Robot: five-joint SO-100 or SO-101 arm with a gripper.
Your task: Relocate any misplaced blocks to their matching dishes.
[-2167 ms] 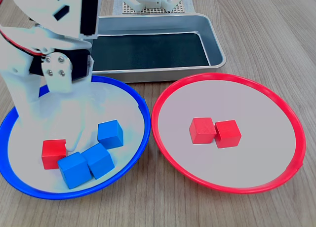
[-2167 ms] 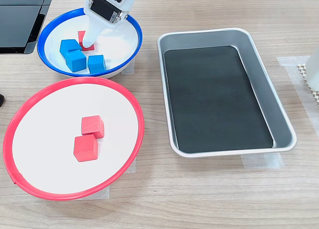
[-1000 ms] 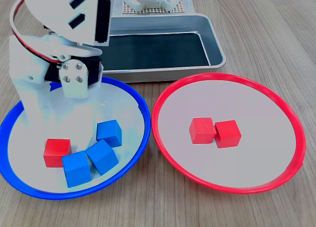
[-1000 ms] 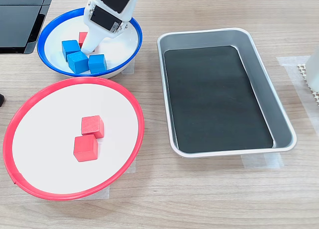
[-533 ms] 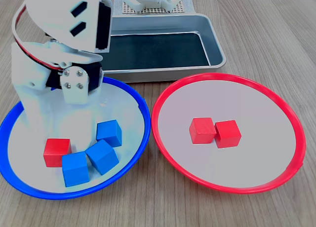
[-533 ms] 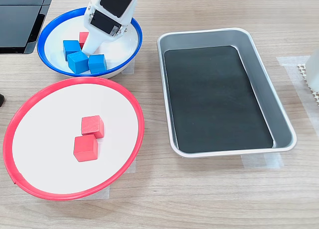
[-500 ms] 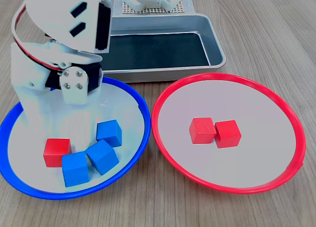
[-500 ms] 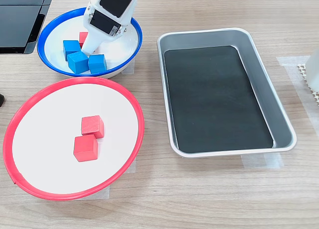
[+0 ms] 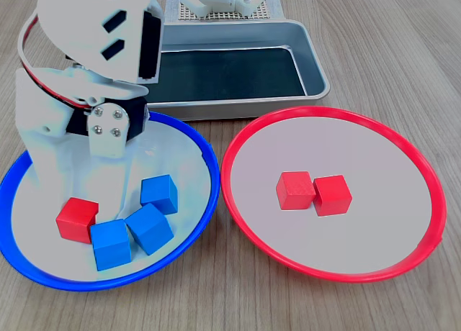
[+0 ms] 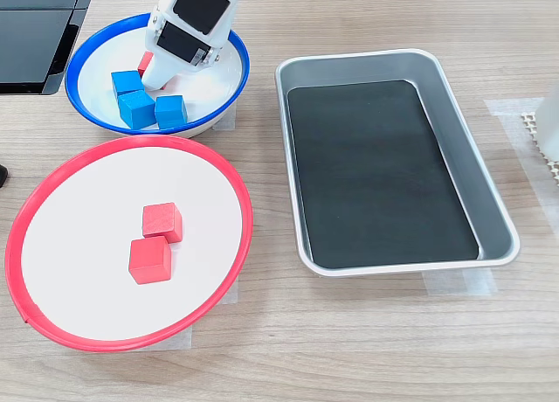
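The red block (image 9: 76, 218) sits at nine o'clock in the blue dish (image 9: 189, 137), touching a blue block (image 9: 110, 244); the gripper (image 9: 72, 194) above hides its jaws, so I cannot tell their state, and a poor grip could drag that neighbour.

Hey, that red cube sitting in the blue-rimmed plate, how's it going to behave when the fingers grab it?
The red cube looks rigid with flat faces, so it probably won't roll or squash. Its matte surface probably isn't very slippery. It looks slightly tilted and sits against a blue cube on the blue-rimmed plate, so it could twist or nudge that neighbour.
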